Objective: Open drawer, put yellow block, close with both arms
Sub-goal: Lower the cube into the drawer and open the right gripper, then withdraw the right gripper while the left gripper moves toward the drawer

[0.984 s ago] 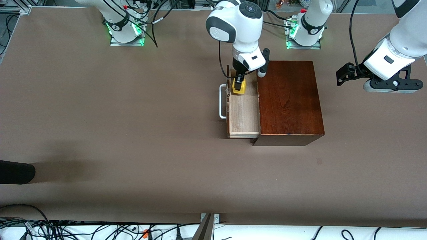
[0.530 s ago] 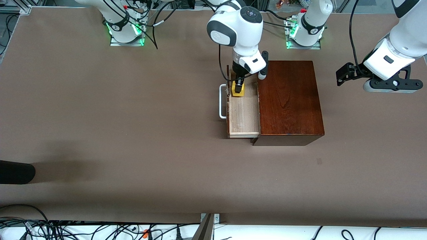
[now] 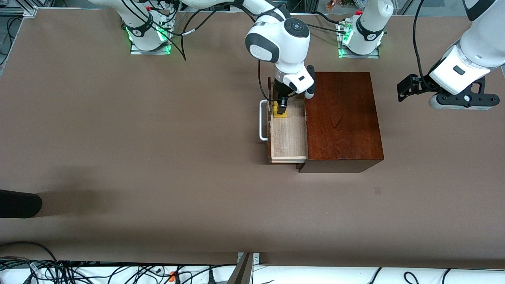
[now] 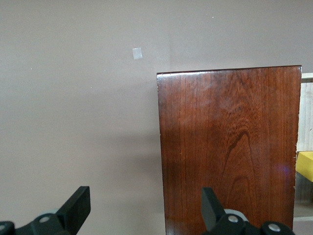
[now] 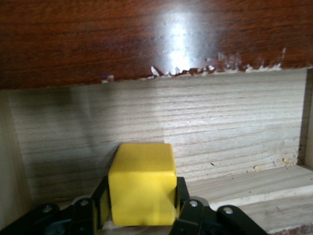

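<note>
My right gripper (image 3: pixel 281 111) is clenched on the yellow block (image 5: pixel 142 182), down inside the pulled-out drawer (image 3: pixel 290 136) at the end farthest from the front camera. My left gripper (image 4: pixel 142 208) waits with fingers spread wide, in the air past the reddish-brown wooden box (image 3: pixel 342 118), toward the left arm's end of the table.

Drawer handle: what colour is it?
White. The drawer handle shows best in the front view.

Robotics lab — two white jointed robot arms (image 3: pixel 280 43) bolted by green-lit bases (image 3: pixel 148 37) to a wide brown-covered table (image 3: pixel 138 150); tangled black cables (image 3: pixel 79 270) along its edge.
</note>
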`<act>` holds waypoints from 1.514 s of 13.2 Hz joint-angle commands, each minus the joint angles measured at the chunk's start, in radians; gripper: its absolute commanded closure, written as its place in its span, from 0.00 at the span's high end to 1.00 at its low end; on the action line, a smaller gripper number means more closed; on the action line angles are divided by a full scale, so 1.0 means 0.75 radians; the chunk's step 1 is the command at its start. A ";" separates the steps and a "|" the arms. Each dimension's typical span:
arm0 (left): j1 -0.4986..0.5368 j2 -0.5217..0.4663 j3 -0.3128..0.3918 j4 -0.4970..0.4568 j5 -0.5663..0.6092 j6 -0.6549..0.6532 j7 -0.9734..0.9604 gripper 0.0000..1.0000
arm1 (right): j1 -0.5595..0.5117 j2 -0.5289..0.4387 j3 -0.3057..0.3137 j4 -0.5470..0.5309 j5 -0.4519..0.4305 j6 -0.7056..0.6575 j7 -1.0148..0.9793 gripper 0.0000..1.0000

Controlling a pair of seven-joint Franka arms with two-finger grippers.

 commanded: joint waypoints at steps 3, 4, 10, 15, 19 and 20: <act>-0.003 -0.005 0.004 0.021 -0.015 -0.024 0.026 1.00 | 0.001 0.030 -0.014 0.050 -0.022 0.010 -0.018 0.69; -0.003 -0.005 0.004 0.021 -0.015 -0.024 0.026 1.00 | 0.003 0.028 -0.014 0.050 -0.022 0.008 -0.014 1.00; -0.005 -0.005 0.002 0.023 -0.015 -0.024 0.024 1.00 | 0.003 0.014 -0.008 0.209 0.037 -0.158 0.023 1.00; -0.007 -0.003 0.002 0.029 -0.015 -0.024 0.024 1.00 | -0.186 -0.205 -0.020 0.238 0.232 -0.381 0.037 1.00; -0.062 0.036 -0.049 0.067 -0.078 -0.037 0.020 1.00 | -0.401 -0.378 -0.020 0.238 0.281 -0.540 -0.042 1.00; -0.087 0.050 -0.077 0.078 -0.076 -0.067 0.024 1.00 | -0.434 -0.417 -0.026 0.236 0.283 -0.563 -0.053 1.00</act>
